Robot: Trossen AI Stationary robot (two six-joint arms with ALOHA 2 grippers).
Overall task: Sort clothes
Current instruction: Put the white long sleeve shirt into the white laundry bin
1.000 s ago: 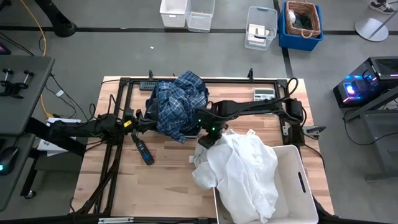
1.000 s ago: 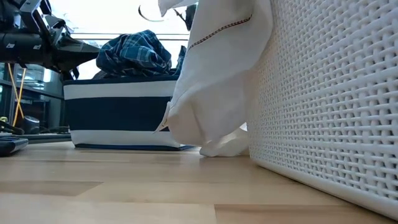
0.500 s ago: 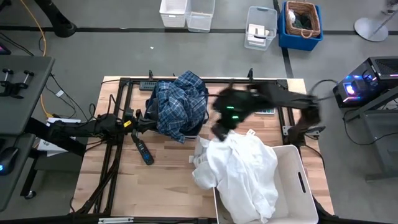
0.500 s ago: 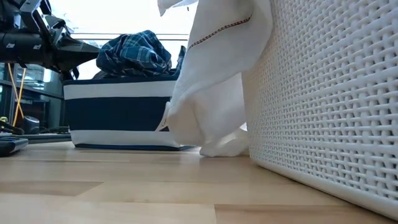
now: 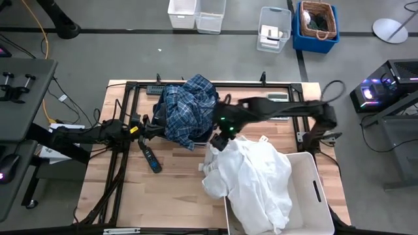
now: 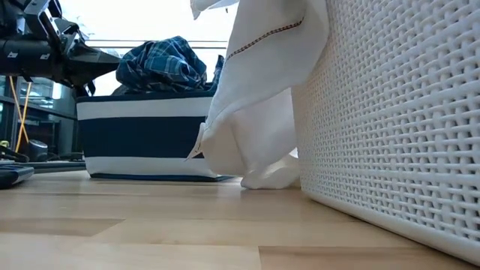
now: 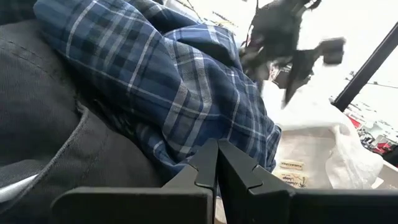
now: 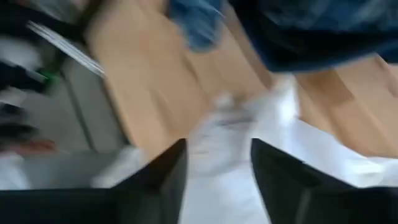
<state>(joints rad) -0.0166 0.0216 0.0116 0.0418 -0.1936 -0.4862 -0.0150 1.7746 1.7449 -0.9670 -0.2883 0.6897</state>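
Observation:
A blue-white plaid shirt (image 5: 189, 108) lies heaped on the dark blue bin (image 6: 142, 139); it also shows in the low view (image 6: 165, 64). A dark grey piece (image 7: 43, 124) lies beside the plaid shirt (image 7: 155, 81). White clothes (image 5: 251, 179) hang over the white bin's (image 5: 310, 189) left wall, their lower end (image 6: 262, 176) on the table. My left gripper (image 5: 159, 125) is shut at the plaid shirt's left side. My right gripper (image 5: 219, 139) is open above the white clothes' far left edge; its fingers (image 8: 155, 180) show blurred over white cloth (image 8: 249, 193). My left gripper's shut fingertips (image 7: 216, 152) stand level, coming from the table's left, right at a lower fold of the plaid shirt (image 7: 186, 149). Whether they touch it, I cannot tell.
A dark hand tool (image 5: 150, 158) lies on the wood left of the white clothes. A grey keypad device (image 5: 277, 98) lies at the far edge. Black frame rails (image 5: 121, 163) run along the table's left side. Bare wood (image 5: 163, 196) lies at the near left.
My right gripper has swung up and toward the table's far right, away from the white clothes, then come back over their far left edge. The white clothes and the plaid shirt lie as before.

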